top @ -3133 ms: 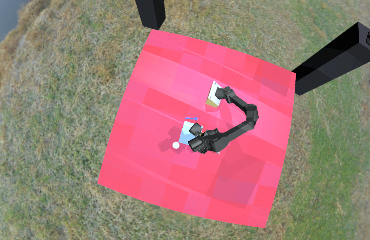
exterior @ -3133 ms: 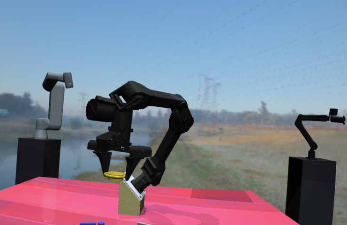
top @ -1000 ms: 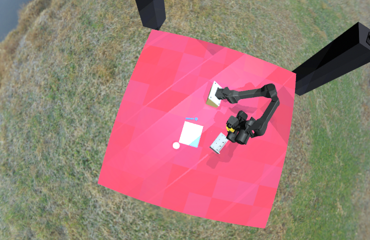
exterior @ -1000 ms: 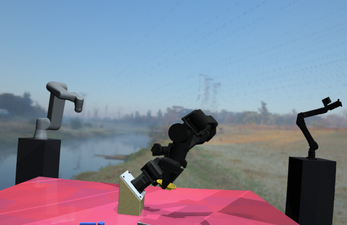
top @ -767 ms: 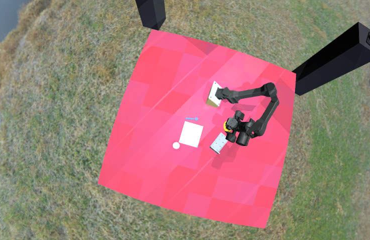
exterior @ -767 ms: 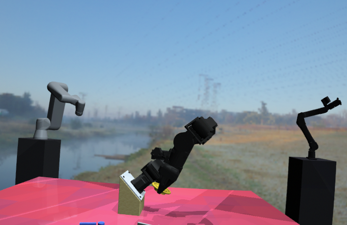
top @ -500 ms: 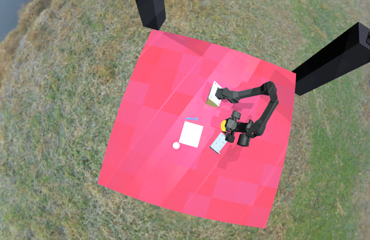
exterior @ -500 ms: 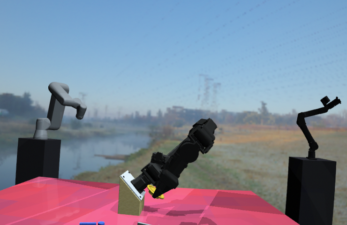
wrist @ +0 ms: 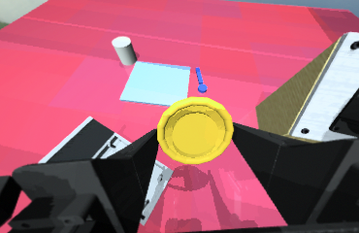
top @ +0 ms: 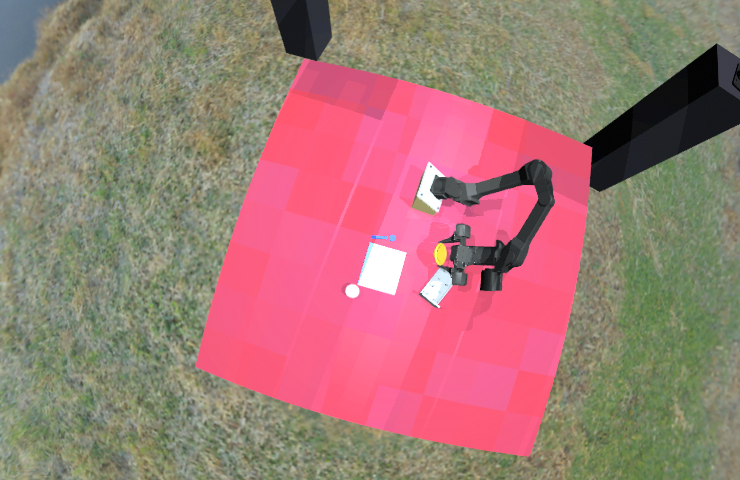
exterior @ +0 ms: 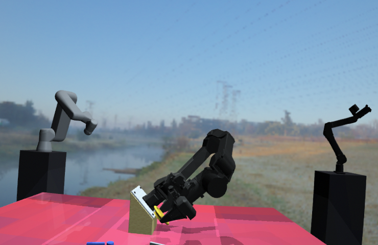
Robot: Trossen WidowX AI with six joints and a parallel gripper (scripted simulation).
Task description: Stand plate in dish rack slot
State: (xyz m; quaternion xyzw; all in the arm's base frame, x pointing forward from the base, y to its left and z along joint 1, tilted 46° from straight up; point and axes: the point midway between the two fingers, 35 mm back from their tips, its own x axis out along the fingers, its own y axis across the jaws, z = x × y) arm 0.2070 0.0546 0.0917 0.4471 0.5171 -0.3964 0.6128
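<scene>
The yellow plate (top: 440,254) (exterior: 158,212) (wrist: 194,130) is held above the table, steeply tilted, with its hollow face toward the wrist camera. My gripper (top: 442,254) (wrist: 193,129) is shut on it, one finger at each side of the rim. The light grey dish rack (top: 436,288) (wrist: 158,186) stands on the table below and to the left of the plate in the wrist view. It has short pegs and a dark upright end panel. The left finger hides part of the rack in the wrist view. The plate is outside the rack's slots.
The arm's wedge-shaped mount (top: 424,203) (exterior: 139,216) (wrist: 289,92) is on the right in the wrist view. A pale square board (top: 382,268) (wrist: 155,83), a white cylinder (top: 352,290) (wrist: 124,51) and a small blue spoon-like thing (top: 392,238) (wrist: 202,88) are beyond the plate.
</scene>
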